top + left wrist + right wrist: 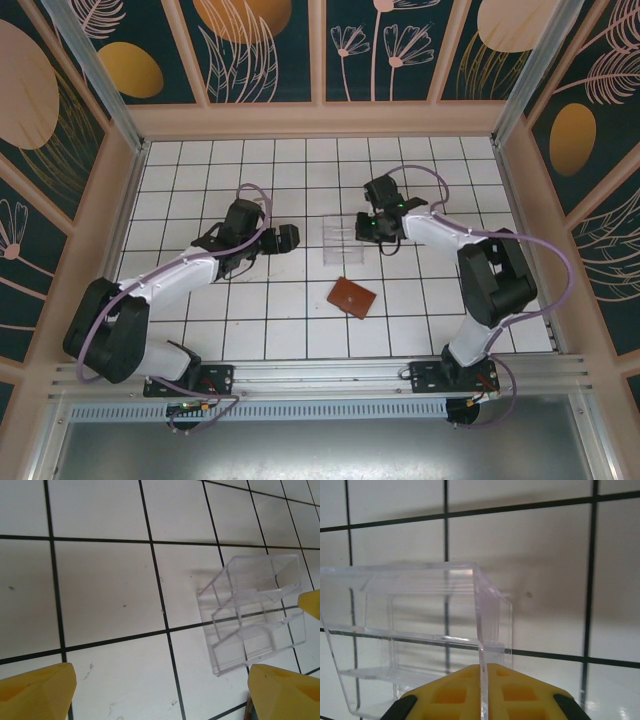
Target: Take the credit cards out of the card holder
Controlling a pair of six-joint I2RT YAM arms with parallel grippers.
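Holder (pixel 352 297) lies flat on the tabletop (pixel 250 330) with its brown face up, turned askew to the tile lines and untouched by either of my arms. Seen from above, it sits at about 6 o'clock of the tray (pixel 343 236), near it but apart (it is too small from up there for me to tell what it carries).

My right fingers (pixel 374 226) are at the tray's 3 o'clock side, right on its wall. On my right wrist camera the yellow pads (pixel 455 695) are pressed together on a thin upright clear wall of the tray (pixel 420 630). The edge of that wall runs straight up between them, so I am pinching the tray itself. Clear dividers split the tray into compartments, and the tile lines show through them.

My left fingers (pixel 283 239) hang at the tray's 9 o'clock side, just beside it and not touching. On my left wrist camera the two yellow tips (pixel 37 692) stand spread wide in the bottom corners, with bare tile between them. The tray (pixel 252 612) lies ahead at about 2 o'clock, resting flat on the tabletop and casting a faint shadow toward 10 o'clock.
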